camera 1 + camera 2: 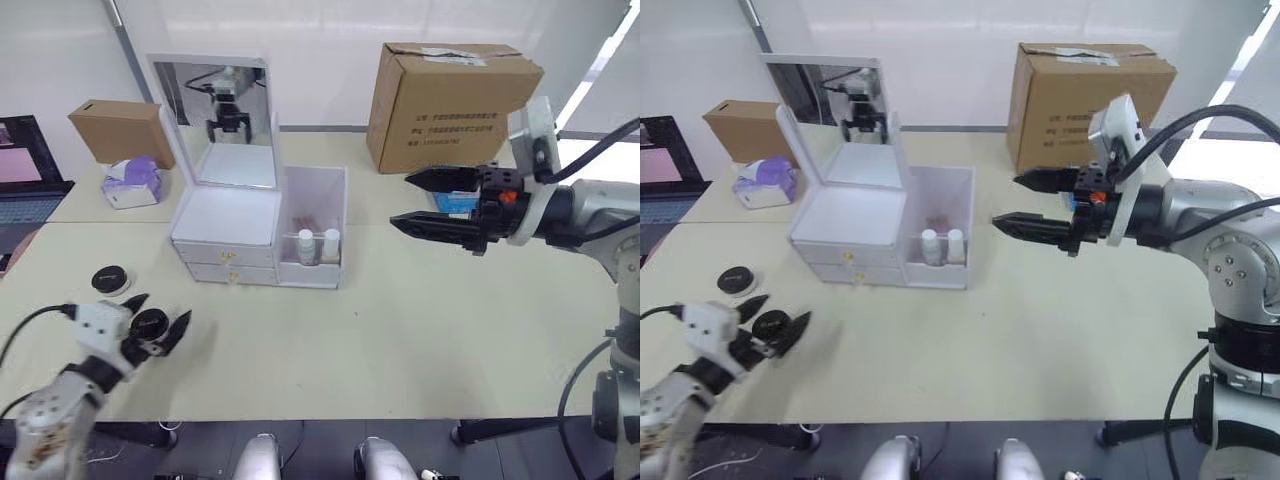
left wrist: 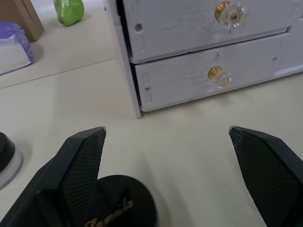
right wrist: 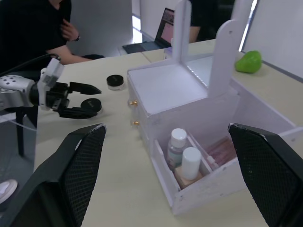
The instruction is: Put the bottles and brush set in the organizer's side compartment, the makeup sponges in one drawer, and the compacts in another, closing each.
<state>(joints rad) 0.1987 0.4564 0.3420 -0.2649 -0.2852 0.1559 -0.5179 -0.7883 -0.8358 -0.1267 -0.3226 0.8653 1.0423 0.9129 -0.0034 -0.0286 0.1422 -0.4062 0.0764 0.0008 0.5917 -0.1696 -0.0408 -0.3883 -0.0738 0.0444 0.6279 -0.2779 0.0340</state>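
Pale and beige, the counter (image 1: 420,330) carried everything seen. At its near left edge the left tool (image 1: 160,331) was held low with its fingers spread wide, and one compact (image 1: 150,323), lying flat with its black lid up, was straddled between them; whether the fingers touched it could not be told. A second compact (image 1: 111,281) lay flat just beyond, nearer the left edge. Farther back on the left, a small cardboard box (image 1: 120,130) and a purple-and-white tissue pack (image 1: 133,182) were seen. Toward the middle the organizer (image 1: 225,228) stood with its mirror lid (image 1: 222,122) raised upright and both gold-knobbed drawers (image 2: 215,49) shut, their fronts facing the robot. Its side compartment (image 1: 318,228) adjoined on the right; the two bottles (image 3: 184,158) stood upright inside at its front, caps up, with the brush set (image 3: 221,149) behind them. Behind and to the right, a large cardboard box (image 1: 445,100) was seen. The right tool (image 1: 430,202) was held above the counter, wide open and empty, its fingers pointed toward the organizer.
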